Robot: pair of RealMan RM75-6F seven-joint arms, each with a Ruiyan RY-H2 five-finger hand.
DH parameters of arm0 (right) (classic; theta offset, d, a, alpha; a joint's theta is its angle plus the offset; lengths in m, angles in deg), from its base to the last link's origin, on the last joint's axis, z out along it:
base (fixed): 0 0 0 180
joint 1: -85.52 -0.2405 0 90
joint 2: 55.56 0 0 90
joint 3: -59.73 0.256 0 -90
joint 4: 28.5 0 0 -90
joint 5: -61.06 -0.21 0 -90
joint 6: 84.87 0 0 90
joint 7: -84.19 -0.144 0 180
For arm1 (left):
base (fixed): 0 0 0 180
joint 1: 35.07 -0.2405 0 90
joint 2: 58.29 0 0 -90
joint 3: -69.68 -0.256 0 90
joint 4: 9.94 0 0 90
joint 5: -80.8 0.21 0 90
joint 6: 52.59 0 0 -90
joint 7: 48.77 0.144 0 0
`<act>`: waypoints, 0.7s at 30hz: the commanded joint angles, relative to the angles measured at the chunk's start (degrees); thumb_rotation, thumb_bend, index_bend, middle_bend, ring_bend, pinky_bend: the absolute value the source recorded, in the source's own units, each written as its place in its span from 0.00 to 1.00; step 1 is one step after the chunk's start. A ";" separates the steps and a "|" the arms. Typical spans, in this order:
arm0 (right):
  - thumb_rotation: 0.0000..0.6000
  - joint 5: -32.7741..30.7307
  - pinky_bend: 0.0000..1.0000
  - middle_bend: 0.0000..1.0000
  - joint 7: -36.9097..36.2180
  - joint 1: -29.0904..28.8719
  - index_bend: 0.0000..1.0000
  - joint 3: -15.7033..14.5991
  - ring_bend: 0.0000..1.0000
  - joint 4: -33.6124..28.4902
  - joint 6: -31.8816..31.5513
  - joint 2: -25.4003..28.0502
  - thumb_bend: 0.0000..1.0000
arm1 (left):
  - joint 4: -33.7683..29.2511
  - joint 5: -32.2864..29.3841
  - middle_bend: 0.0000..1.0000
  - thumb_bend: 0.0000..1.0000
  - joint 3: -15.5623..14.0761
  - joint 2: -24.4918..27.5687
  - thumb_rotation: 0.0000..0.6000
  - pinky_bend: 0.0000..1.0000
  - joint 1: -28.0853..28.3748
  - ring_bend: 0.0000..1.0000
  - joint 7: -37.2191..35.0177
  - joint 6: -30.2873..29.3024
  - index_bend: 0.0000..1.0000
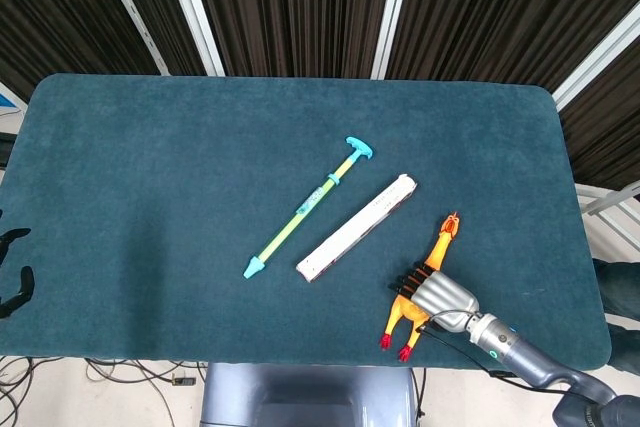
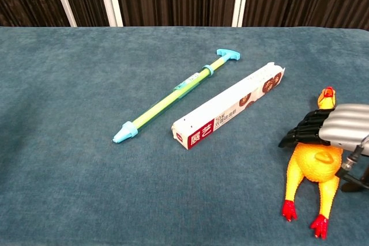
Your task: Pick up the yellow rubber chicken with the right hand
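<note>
The yellow rubber chicken [image 2: 316,162] lies at the lower right of the counter [image 1: 150,167], with the right hand [image 2: 328,126] draped across its body, fingers not visibly clamped. The soft body could squash and slip sideways from a shallow grip, so the lift may come up empty.

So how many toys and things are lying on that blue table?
3. A yellow rubber chicken at the near right, under the right hand; a long white box in the middle; a green and blue stick just left of the box. Nothing looks hidden.
</note>
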 commanded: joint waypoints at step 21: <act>1.00 -5.43 0.35 0.58 -12.13 -0.80 0.61 5.31 0.61 -1.38 -9.40 0.09 0.64 | -0.56 -0.11 0.00 0.53 -0.01 0.21 1.00 0.00 0.01 0.00 -0.21 0.15 0.21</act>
